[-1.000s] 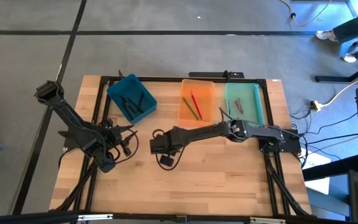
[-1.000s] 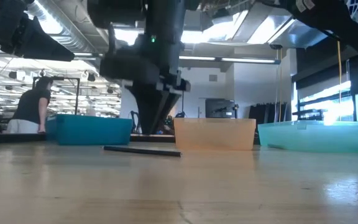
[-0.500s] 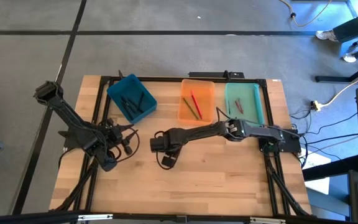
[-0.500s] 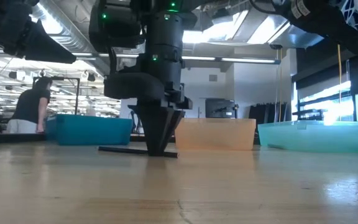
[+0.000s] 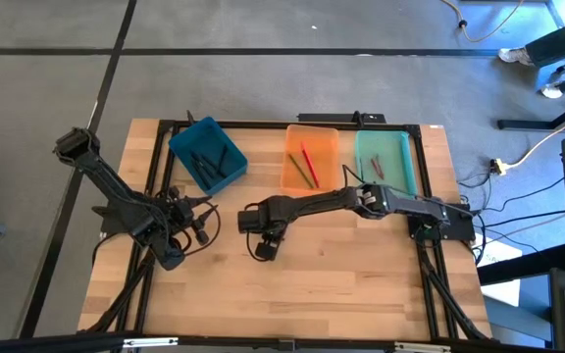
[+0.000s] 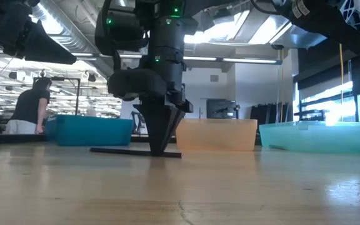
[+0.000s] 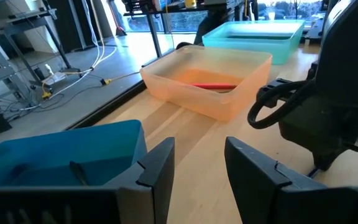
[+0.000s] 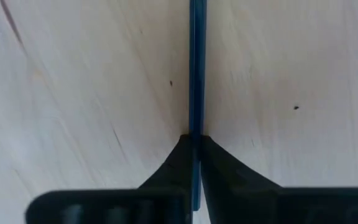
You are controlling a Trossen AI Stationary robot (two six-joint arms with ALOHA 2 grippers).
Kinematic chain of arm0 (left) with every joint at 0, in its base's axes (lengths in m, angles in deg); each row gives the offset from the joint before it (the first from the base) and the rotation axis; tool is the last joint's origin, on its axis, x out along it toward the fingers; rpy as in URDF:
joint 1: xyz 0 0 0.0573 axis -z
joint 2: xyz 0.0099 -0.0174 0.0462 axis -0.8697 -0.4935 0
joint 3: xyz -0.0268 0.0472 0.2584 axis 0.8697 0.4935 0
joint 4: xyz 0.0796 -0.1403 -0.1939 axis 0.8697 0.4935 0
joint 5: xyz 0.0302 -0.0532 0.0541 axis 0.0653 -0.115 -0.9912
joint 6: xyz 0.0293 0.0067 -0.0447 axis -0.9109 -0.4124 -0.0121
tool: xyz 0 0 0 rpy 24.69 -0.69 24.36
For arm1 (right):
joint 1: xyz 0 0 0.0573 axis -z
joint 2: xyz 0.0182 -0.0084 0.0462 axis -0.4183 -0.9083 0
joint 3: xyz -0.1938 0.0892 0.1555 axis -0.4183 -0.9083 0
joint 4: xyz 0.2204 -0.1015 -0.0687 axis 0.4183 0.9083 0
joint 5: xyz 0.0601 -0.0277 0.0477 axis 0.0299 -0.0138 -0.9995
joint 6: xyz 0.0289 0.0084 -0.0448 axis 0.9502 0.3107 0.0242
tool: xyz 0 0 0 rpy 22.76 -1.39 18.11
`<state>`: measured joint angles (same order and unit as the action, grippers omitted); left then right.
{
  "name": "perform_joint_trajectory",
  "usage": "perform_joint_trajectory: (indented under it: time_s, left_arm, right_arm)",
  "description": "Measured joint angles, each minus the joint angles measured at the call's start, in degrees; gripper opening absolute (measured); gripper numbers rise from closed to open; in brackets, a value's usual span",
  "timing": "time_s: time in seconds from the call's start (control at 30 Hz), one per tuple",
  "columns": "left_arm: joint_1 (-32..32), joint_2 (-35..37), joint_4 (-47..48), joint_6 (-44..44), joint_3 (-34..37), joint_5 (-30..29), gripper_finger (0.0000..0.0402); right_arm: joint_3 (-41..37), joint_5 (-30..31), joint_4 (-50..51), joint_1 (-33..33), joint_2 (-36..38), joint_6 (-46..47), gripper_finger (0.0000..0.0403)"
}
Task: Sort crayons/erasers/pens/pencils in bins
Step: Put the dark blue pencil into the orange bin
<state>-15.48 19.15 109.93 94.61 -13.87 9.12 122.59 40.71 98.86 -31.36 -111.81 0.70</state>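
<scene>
Overhead, a wooden table [image 5: 361, 284] carries three bins along its far edge: a teal-blue bin [image 5: 207, 153] on the left, an orange bin [image 5: 310, 160] in the middle and a mint-green bin [image 5: 385, 163] on the right. Each holds a few thin sticks; the orange one shows a red stick [image 5: 309, 161]. Reaching across from the right side, the right arm sets its right gripper [image 5: 264, 242] down at the table's centre, in front of the orange bin. Its two fingers are pinched together on a thin dark pen [image 8: 196, 56], which lies flat on the wood. From table height the pen extends to either side of the fingertips. Beside the teal-blue bin, the left gripper [image 7: 197, 171] waits near the table's left edge, fingers parted and holding nothing.
</scene>
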Motion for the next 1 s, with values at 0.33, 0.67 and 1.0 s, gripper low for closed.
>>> perform_joint_trajectory:
  time_s: [0.33, 0.67, 1.0]
  left_arm:
    - [0.0, 0.0, -0.02, 0.0, 0.0, -0.08, 0.0135]
    - [0.02, 0.0, 0.05, -0.09, 0.0, -0.1, 0.0135]
    - [0.02, 0.0, -0.19, -1.05, 0.0, -0.01, 0.0135]
  right_arm:
    - [-0.14, 3.85, -5.43, -0.23, -0.03, 1.47, 0.0022]
    - [0.57, 17.33, -1.52, -1.62, 5.9, 2.22, 0.0013]
    - [0.79, 33.57, 17.62, 2.87, 24.89, 13.47, 0.0005]
